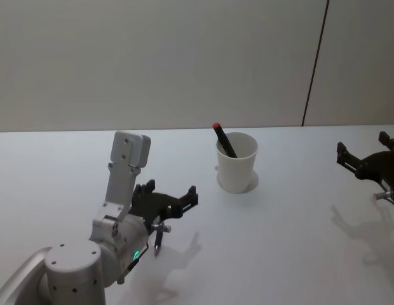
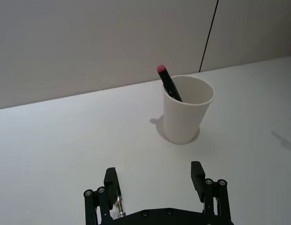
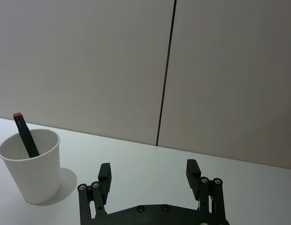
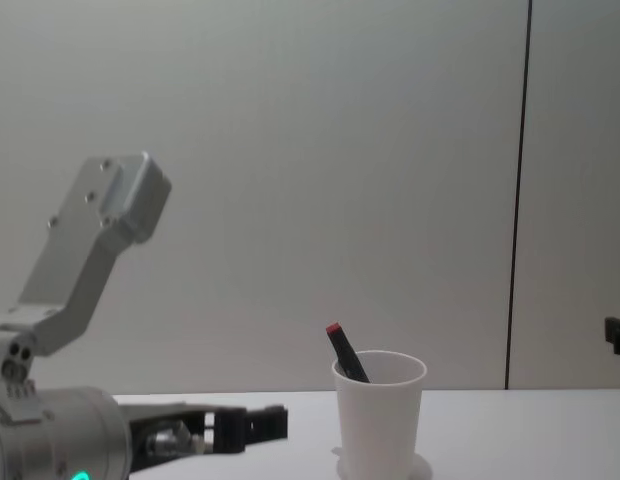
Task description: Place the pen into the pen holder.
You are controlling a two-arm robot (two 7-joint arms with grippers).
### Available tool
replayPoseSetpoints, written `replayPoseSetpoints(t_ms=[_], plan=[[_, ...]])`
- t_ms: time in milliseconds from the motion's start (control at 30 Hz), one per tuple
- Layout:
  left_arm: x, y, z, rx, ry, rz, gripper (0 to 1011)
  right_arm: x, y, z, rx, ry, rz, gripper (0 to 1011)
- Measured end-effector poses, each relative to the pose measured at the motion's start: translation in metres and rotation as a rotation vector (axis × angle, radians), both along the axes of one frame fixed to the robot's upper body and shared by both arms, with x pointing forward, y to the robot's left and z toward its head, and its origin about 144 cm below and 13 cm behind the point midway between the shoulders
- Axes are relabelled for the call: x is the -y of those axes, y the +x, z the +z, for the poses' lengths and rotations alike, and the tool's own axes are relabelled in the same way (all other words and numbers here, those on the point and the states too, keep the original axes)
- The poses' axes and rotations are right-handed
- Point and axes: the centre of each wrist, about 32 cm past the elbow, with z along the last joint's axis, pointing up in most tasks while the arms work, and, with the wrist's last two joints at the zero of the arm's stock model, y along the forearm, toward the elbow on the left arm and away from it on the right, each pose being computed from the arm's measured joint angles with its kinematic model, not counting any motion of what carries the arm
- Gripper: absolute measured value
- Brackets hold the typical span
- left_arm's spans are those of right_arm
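The black pen (image 1: 224,141) stands tilted inside the white pen holder (image 1: 236,166), its red end sticking out above the rim; the left wrist view shows the pen (image 2: 169,84) in the pen holder (image 2: 187,110), and so does the chest view, pen (image 4: 344,355) in pen holder (image 4: 378,415). My left gripper (image 1: 169,198) is open with nothing in it, low over the table, left of and nearer than the cup; its fingers (image 2: 197,174) point toward the cup. My right gripper (image 1: 362,157) hovers open and holding nothing at the far right, with the pen holder (image 3: 32,171) to its left.
The white table (image 1: 279,241) stretches flat around the cup. A pale wall with a dark vertical seam (image 1: 314,63) stands behind it. A small silver part (image 1: 159,238) hangs under my left wrist.
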Motion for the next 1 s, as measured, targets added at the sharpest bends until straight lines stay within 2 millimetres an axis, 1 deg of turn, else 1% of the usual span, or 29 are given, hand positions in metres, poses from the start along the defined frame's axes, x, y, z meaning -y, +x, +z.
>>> replayPoseSetpoints(t_ms=[267,600,1000], plan=[[-0.002,0.001,-0.005,-0.076,0.024,-0.007,1000,0.000,0.000,0.000,0.000,0.000,0.000,1001],[-0.009,0.006,-0.014,-0.156,0.070,-0.011,1000,0.000,0.000,0.000,0.000,0.000,0.000,1002],[-0.016,0.012,-0.024,-0.201,0.107,0.002,1000,0.000,0.000,0.000,0.000,0.000,0.000,1002]])
